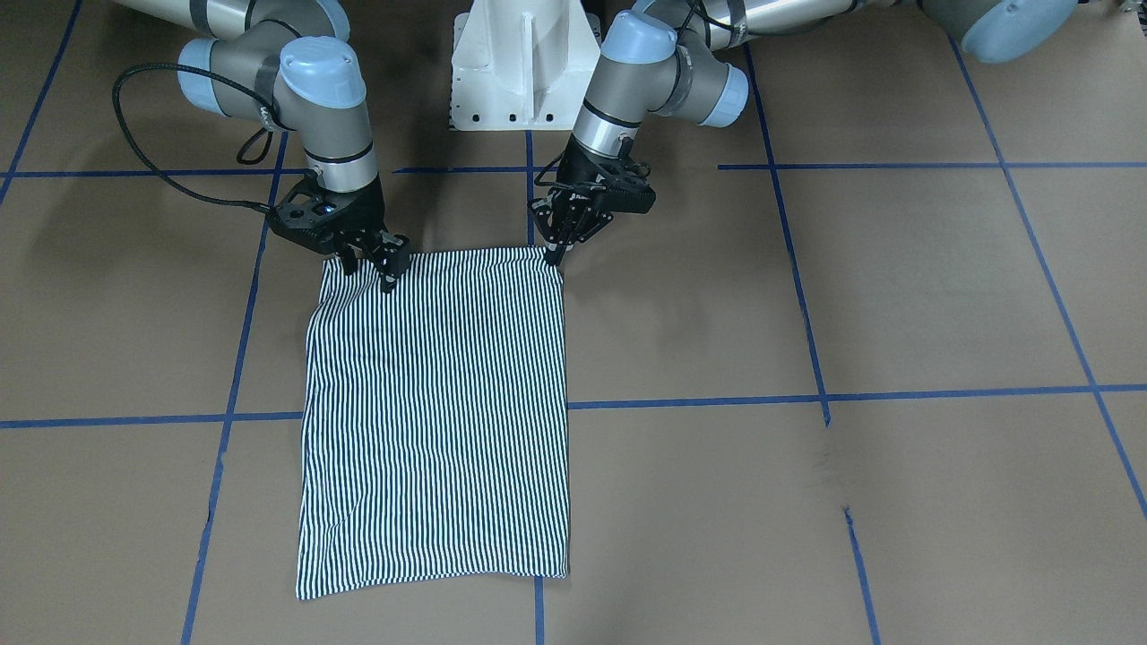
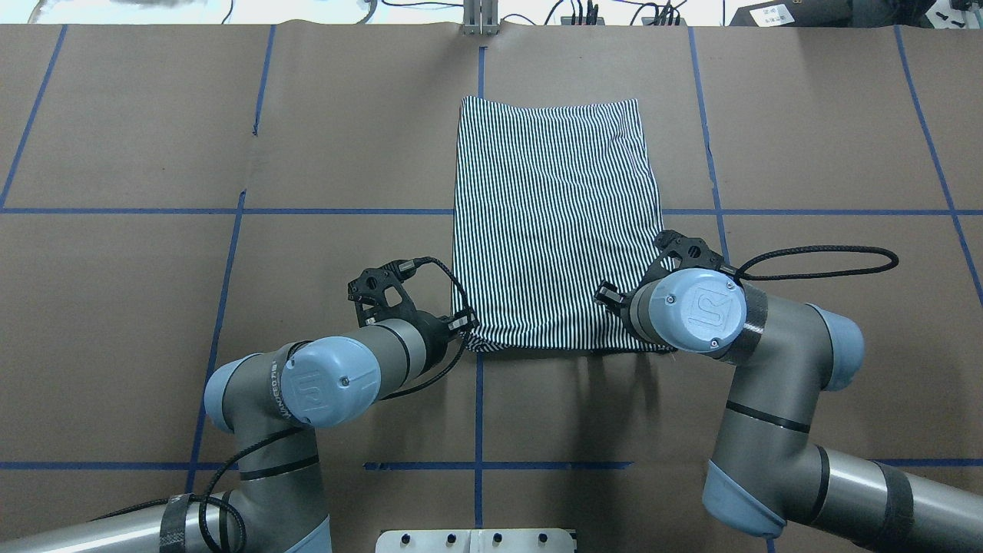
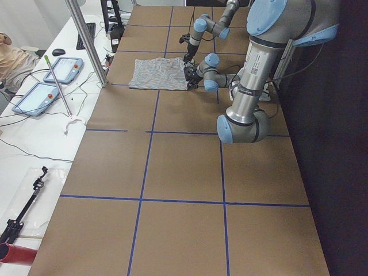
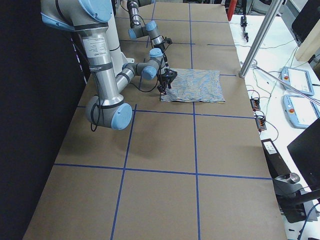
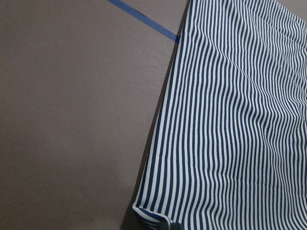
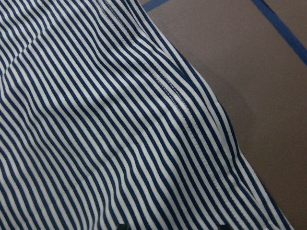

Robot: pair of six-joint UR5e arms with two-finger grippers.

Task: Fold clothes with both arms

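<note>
Striped shirt (image 1: 435,421) lies folded flat on the counter (image 1: 896,296), one robot-side corner seemingly pinched by the closed left gripper (image 1: 553,257), the other straddled by the right gripper (image 1: 368,268), fingers apart, so a one-sided lift could skew the fold.

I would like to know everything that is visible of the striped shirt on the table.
The striped shirt is thin navy-and-white striped fabric, soft-looking, forming a tall rectangle; no collar or sleeves show. It lies flat on the brown table, with slight ripples, a stitched seam showing along the long edge by the right gripper. At the robot-side edge, the right gripper stands on one corner, fingers apart, and the left gripper touches the other corner; whether it grips is unclear.
</note>
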